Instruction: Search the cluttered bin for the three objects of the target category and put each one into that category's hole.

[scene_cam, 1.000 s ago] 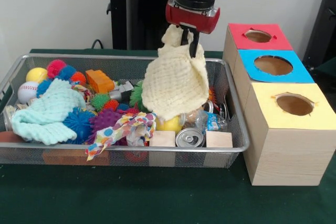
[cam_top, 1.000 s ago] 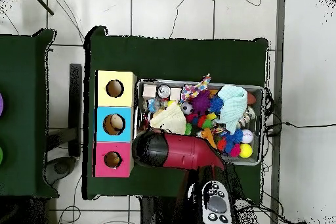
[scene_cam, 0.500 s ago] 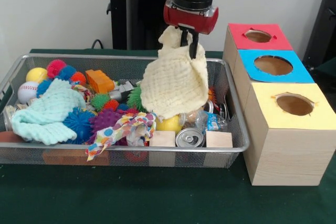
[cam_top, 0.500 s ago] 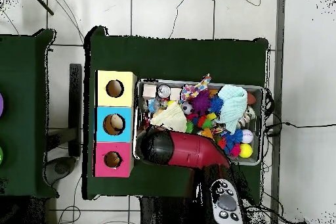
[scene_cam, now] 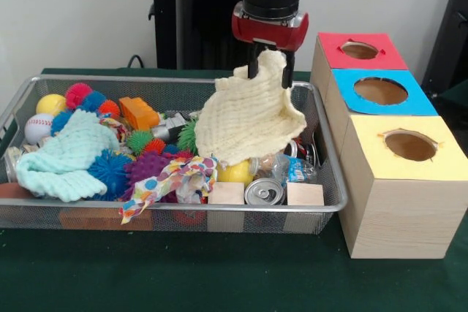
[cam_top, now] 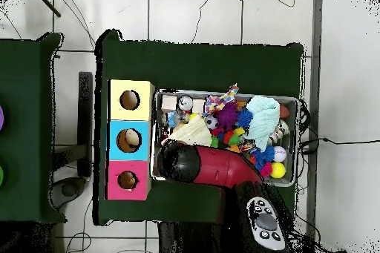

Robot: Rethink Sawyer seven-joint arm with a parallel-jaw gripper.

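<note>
While I watch the front view, my gripper (scene_cam: 269, 72) hangs above the right half of the wire bin (scene_cam: 22, 107), its fingers (scene_cam: 252, 66) wide open at the top edge of a pale yellow knitted cloth (scene_cam: 245, 118). That cloth droops below the fingers and spreads out to their left, its lower hem just above the clutter. Directly beneath the fingers, under the cloth, I see a yellow ball (scene_cam: 238, 173), a silver can (scene_cam: 264, 191) and two wooden blocks (scene_cam: 226, 193) against the bin's near wall. Left of the fingers and lower lie a multicoloured spotted cloth (scene_cam: 164, 184), a mint green knitted cloth (scene_cam: 64, 155), spiky rubber balls (scene_cam: 111, 169), an orange block (scene_cam: 138, 113) and, farthest left, a baseball (scene_cam: 36, 128). Right of the fingers stands a row of three wooden boxes on the green counter (scene_cam: 183, 275): a red-topped box (scene_cam: 333, 50) nearest the fingers' level, then a blue-topped box (scene_cam: 340, 96) and a yellow-topped box (scene_cam: 365, 140), each with a round hole.

From the overhead view, the red arm (cam_top: 215, 168) covers the fingers, so I cannot see them there. The pale yellow cloth (cam_top: 191, 133) shows just beyond the arm's end, inside the bin (cam_top: 293, 102), at the side nearest the boxes. The blue-topped box (cam_top: 115, 140) sits beside that end of the bin.
</note>
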